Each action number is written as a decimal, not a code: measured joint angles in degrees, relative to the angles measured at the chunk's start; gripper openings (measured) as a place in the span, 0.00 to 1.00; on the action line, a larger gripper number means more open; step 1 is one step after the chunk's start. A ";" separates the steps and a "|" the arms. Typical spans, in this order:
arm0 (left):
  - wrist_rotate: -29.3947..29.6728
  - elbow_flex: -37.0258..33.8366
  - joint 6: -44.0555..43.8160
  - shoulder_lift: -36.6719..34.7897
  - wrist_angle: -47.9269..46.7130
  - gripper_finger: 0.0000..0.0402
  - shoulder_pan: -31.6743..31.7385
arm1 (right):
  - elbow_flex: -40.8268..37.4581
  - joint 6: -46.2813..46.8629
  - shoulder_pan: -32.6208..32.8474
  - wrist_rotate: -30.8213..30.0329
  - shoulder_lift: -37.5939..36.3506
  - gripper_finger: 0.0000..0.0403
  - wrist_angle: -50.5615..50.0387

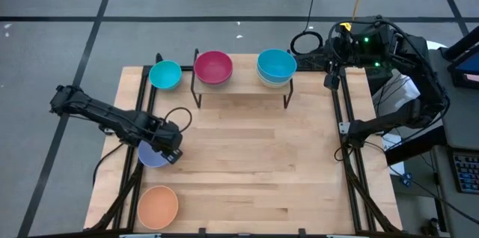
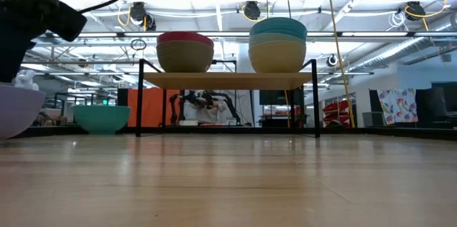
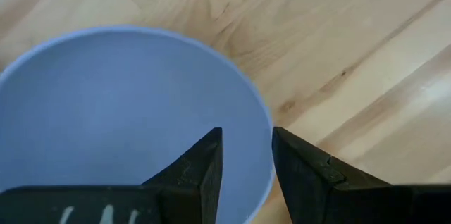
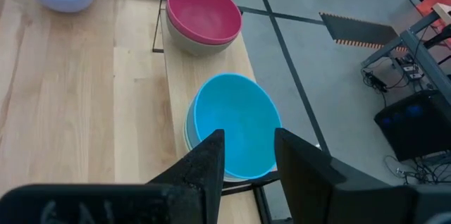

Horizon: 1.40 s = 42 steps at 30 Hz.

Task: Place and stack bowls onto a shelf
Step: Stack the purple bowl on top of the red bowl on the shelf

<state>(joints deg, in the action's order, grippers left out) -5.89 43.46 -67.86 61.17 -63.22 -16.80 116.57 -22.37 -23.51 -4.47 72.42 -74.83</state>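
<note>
A lavender bowl [image 1: 152,157] stands on the table near its left edge. My left gripper [image 3: 246,155] points down over it, open. Both fingers are still above the bowl's rim [image 3: 266,139]. The shelf [image 1: 243,90] at the far side carries a magenta bowl [image 1: 213,66] stacked on another bowl, and a cyan bowl [image 1: 276,65] on top of a second stack. My right gripper [image 4: 248,162] hangs open and high to the right of that cyan bowl [image 4: 232,125], holding nothing.
A second cyan bowl [image 1: 165,75] stands on the table left of the shelf, and an orange bowl [image 1: 157,206] sits at the near left corner. Black frame rails run along both table sides. The table's middle and right lie bare.
</note>
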 joint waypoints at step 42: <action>-1.13 -4.63 0.07 2.72 9.92 0.32 -0.37 | 0.00 0.66 0.00 0.02 0.02 0.29 0.02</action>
<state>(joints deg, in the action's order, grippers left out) -7.02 38.83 -67.79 63.89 -53.31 -17.17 116.57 -21.71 -23.51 -4.45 72.44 -74.81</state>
